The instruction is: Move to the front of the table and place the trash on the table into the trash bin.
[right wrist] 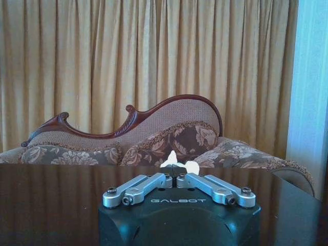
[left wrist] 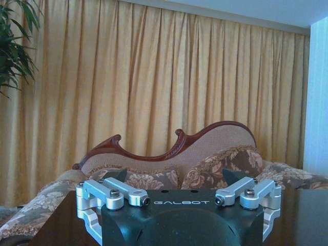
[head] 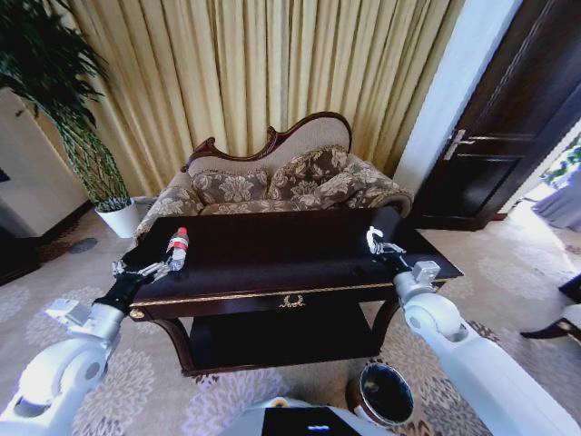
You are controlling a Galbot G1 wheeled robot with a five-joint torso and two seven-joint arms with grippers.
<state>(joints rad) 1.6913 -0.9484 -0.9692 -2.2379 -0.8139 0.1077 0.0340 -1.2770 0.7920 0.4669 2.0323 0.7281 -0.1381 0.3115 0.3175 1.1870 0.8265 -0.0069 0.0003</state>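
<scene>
Bin (head: 382, 394) with black liner stood nearest, on the carpet below the counter's (head: 272, 272) front right corner, under the right arm. Above it, the right gripper (head: 375, 243) hovered low over the counter's right end, fingers (right wrist: 154, 180) pinched on a white paper wad (right wrist: 179, 163). At the left end, the left gripper (head: 154, 269) had its fingers (left wrist: 115, 174) spread, the red-capped bottle (head: 178, 247) lying just beyond them.
</scene>
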